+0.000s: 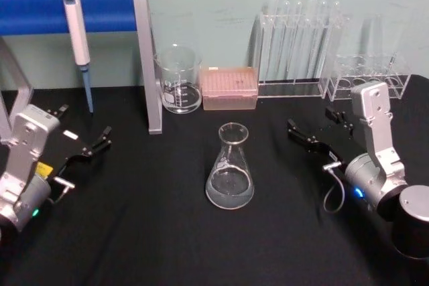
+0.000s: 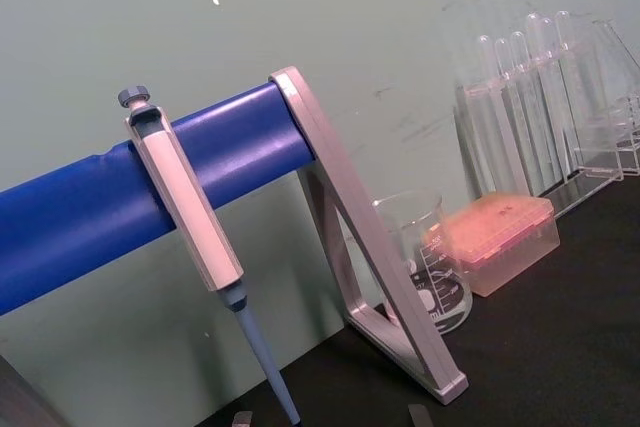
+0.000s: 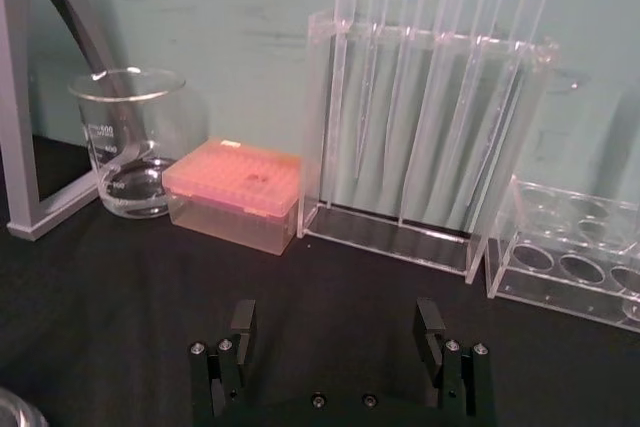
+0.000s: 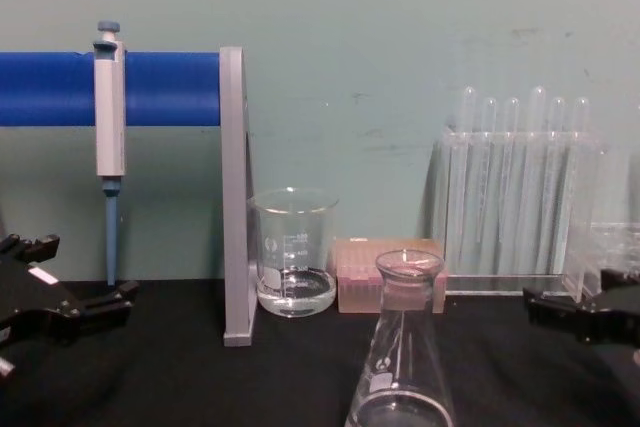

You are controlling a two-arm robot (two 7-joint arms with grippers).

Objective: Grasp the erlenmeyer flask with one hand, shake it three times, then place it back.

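**Flask upright mid-table, both grippers open and empty**

Erlenmeyer flask (image 1: 230, 169) stands upright on the black table (image 1: 134, 232), nearest the robot, roughly centred between the two arms, nothing touching it. A little clear liquid sits in its base. In the chest view the flask (image 4: 403, 347) rises in front of the pink tip box.

Left gripper (image 1: 86, 140) sits low at the table's left side, well apart from the flask, jaws spread, holding nothing. Right gripper (image 1: 320, 130) is on the right side, near the flask but apart from it, jaws wide open and empty; the right wrist view shows its two fingers (image 3: 243, 327) parted over bare black cloth.

Farther back: glass beaker (image 1: 178, 80) with a bit of liquid, just beside the pink tip box (image 1: 230, 88). Grey stand upright (image 1: 149, 58) carries a blue bar (image 1: 40, 10) with a pipette (image 1: 79, 45) hanging on it. At the rear right, a clear rack with test tubes (image 1: 298, 45), then an empty clear rack (image 1: 372, 75) against the wall
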